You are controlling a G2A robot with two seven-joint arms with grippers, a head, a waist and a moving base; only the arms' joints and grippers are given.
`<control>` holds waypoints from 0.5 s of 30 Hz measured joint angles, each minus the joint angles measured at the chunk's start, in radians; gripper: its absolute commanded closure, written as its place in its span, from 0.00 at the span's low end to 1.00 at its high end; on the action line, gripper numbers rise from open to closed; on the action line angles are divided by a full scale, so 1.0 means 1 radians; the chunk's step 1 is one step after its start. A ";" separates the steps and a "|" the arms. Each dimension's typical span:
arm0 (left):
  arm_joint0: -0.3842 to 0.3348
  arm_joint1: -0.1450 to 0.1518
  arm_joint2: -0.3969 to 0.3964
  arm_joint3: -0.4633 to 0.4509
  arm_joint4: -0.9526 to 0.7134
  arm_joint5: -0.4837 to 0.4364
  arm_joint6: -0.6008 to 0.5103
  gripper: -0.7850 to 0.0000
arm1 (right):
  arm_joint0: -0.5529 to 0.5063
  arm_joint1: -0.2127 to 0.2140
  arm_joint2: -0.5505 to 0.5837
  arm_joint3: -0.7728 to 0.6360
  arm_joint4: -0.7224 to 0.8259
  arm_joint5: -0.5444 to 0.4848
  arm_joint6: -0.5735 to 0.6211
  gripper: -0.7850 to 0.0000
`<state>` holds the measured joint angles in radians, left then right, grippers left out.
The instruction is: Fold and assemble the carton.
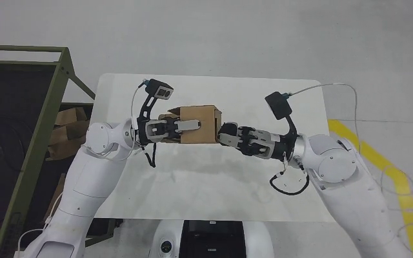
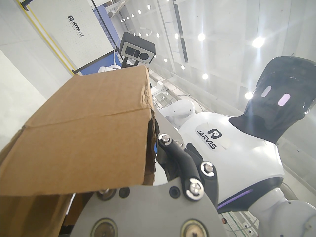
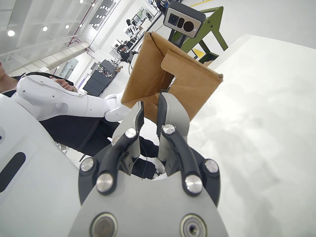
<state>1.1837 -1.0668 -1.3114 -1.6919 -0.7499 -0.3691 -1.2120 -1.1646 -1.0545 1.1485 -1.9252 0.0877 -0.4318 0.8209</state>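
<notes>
the carton (image 1: 199, 124) is up in the air over the middle of the white surface (image 1: 193, 193), not touching it. its long side runs from one arm to the other. the left pincer (image 1: 169, 128) is closed on the carton's left end and carries it. the other end, with a loose flap (image 3: 177, 61) and a gap beside it, points at the right pincer (image 3: 150, 103). that pincer sits just at that end, its jaws narrow, with nothing seen between them. so the right arm looks like the one to press the flap in, pushing straight along the carton toward the left pincer.
</notes>
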 measured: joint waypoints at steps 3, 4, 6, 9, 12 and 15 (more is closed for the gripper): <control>-0.001 0.000 0.002 0.001 0.000 0.001 -0.006 1.00 | 0.011 -0.002 -0.011 0.004 -0.006 0.006 -0.003 0.86; -0.002 -0.001 0.002 0.002 0.000 0.001 -0.008 1.00 | 0.014 -0.003 -0.013 0.005 -0.008 0.007 -0.003 0.87; -0.004 -0.001 0.005 0.003 0.000 0.004 -0.012 1.00 | 0.018 -0.004 -0.017 0.007 -0.011 0.010 -0.004 0.87; -0.006 -0.001 0.007 0.005 0.001 0.007 -0.017 1.00 | 0.023 -0.005 -0.021 0.007 -0.013 0.015 -0.006 0.87; -0.007 -0.002 0.007 0.006 0.002 0.007 -0.019 1.00 | 0.028 -0.006 -0.026 0.007 -0.016 0.019 -0.006 0.87; -0.008 -0.002 0.008 0.006 0.000 0.007 -0.021 1.00 | 0.036 -0.008 -0.035 0.010 -0.020 0.024 -0.005 0.87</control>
<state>1.1758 -1.0688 -1.3031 -1.6864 -0.7494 -0.3617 -1.2326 -1.1290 -1.0622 1.1134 -1.9157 0.0680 -0.4079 0.8155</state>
